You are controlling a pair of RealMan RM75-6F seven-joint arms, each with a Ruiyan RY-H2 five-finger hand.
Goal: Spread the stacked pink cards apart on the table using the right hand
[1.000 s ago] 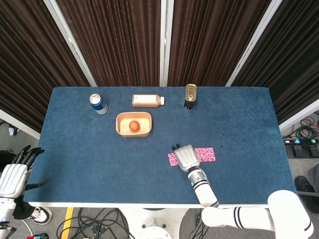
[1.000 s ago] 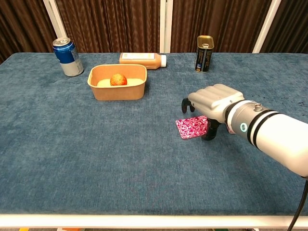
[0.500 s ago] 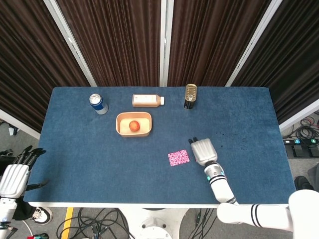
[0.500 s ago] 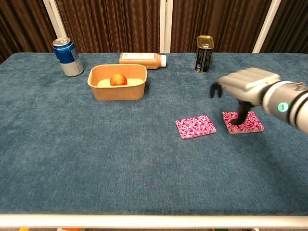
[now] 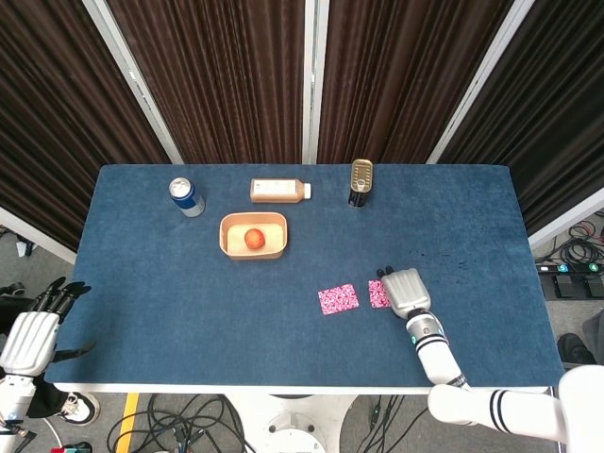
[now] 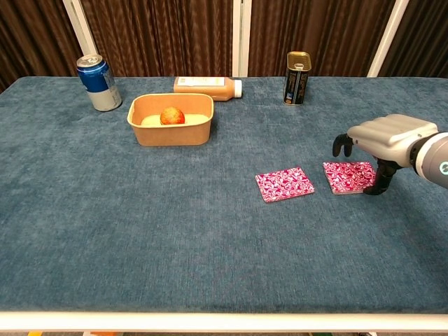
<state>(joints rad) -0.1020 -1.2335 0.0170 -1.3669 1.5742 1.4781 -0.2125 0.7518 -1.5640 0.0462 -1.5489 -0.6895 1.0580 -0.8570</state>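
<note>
Two pink patterned cards lie flat side by side on the blue table, a small gap between them: the left card (image 5: 338, 299) (image 6: 284, 184) and the right card (image 5: 377, 294) (image 6: 348, 176). My right hand (image 5: 406, 293) (image 6: 388, 140) hangs palm down over the right card's right edge, hiding part of it in the head view. Its fingers curve downward and hold nothing; one dark fingertip (image 6: 381, 184) reaches the table at that card's right edge. My left hand (image 5: 33, 330) hangs off the table's near left corner with fingers spread, empty; only the head view shows it.
A tan bowl (image 6: 170, 128) with an apple (image 6: 171, 115) in it stands left of centre. Behind it lie a bottle on its side (image 6: 206, 87), a blue can (image 6: 99, 83) at far left and a dark tin (image 6: 297, 68). The table's near edge (image 6: 224, 318) runs below.
My right hand has slid rightward, leaving both cards where they lay. One second ago it partly covered both cards; now the hand is over the right card's right edge.
</note>
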